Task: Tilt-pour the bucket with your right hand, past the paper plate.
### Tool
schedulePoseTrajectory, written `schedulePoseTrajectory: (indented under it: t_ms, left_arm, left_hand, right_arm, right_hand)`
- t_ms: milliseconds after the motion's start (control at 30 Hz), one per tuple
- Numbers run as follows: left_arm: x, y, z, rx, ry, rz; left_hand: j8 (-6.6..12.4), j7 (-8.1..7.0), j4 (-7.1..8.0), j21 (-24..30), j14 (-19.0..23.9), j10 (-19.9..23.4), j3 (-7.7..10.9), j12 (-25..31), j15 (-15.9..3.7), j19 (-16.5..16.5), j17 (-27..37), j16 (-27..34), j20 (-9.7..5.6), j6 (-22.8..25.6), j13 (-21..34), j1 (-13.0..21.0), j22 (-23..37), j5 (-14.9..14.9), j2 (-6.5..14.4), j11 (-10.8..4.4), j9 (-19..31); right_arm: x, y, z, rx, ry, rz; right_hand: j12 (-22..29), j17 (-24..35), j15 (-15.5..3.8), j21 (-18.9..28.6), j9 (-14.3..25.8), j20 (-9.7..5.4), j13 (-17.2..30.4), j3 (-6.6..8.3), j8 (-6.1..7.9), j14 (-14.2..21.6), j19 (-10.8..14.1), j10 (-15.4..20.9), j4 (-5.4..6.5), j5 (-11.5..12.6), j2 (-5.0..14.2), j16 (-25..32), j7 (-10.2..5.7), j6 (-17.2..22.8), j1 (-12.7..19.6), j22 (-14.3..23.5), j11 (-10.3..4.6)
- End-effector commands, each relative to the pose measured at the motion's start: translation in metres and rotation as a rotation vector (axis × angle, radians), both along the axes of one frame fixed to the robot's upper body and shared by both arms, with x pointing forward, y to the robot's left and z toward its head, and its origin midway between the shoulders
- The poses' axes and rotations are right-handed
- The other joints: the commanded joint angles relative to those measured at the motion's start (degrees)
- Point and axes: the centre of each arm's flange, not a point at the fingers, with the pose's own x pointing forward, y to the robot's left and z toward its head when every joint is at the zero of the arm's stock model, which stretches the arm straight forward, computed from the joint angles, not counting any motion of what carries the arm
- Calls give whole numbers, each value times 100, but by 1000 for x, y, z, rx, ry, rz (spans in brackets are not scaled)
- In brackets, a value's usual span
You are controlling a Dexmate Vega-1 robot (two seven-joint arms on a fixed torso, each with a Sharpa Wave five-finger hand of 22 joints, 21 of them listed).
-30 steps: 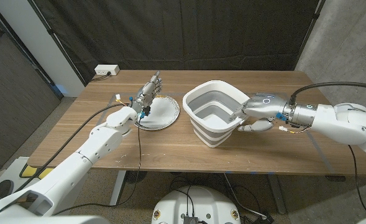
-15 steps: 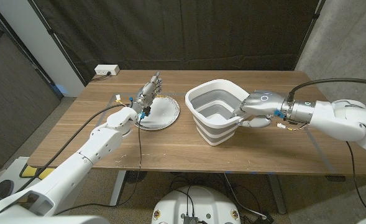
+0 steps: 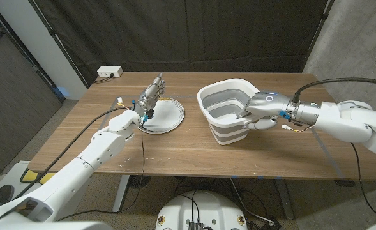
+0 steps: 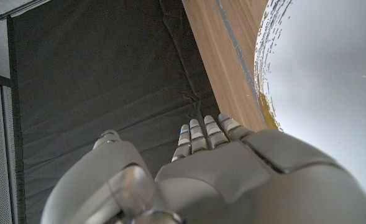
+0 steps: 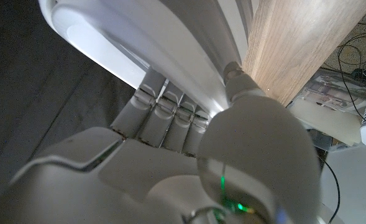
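A white and grey collapsible bucket (image 3: 229, 118) stands on the table right of centre, tilted a little toward the left. My right hand (image 3: 261, 110) grips its right rim, fingers inside and thumb outside; the right wrist view shows the fingers (image 5: 170, 115) hooked over the white rim (image 5: 139, 50). The paper plate (image 3: 165, 116) lies left of the bucket, apart from it. My left hand (image 3: 150, 94) stands at the plate's far left edge with fingers stretched out and holds nothing; in the left wrist view the hand (image 4: 220, 168) is beside the plate (image 4: 325, 81).
A white power strip (image 3: 110, 73) lies at the table's far left corner. Black curtain hangs behind the table. Bare wood runs along the table's front edge (image 3: 194, 163). A cable loops above my right forearm.
The bucket has moved right and slightly away from the plate in my right hand, and its tilt has eased. The left hand has stayed in place.
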Motion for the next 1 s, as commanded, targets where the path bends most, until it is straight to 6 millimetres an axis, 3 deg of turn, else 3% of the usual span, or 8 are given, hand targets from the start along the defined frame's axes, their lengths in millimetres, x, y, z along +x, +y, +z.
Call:
schedulePoseTrajectory:
  t_ms: [33,733,1000]
  left_arm:
    - [-10,4,5,11,-14,19]
    - [-48,34,13,30,-107,47]
    - [-56,41,5,17,-132,29]
  left_hand:
    - [-3,-11,11,1,61,47,-10,-11,-9,-35,11,-1,-58,48,34,35,31,-17,15,-7,31]
    - [4,5,10,6,118,116,-28,-2,6,-19,10,9,-61,109,35,58,31,-44,39,-6,32]
    - [5,3,9,8,127,130,-32,-3,12,-13,10,8,-64,124,35,67,31,-52,47,7,32]
  right_arm:
    - [3,7,5,3,-22,-17]
    - [10,40,27,35,-69,-55]
    - [8,58,35,24,-97,-67]
  right_hand:
    - [22,-42,-170,64,14,-501,21,-39,30,33,68,70,21,-12,392,-59,-403,410,492,7,-79]
    - [-7,-137,-164,116,29,-493,23,-83,24,90,33,71,84,-20,392,-143,-403,397,493,-19,-73]
    - [-7,-144,-167,130,31,-494,30,-93,24,115,24,85,92,-20,393,-151,-416,402,498,-28,-77]
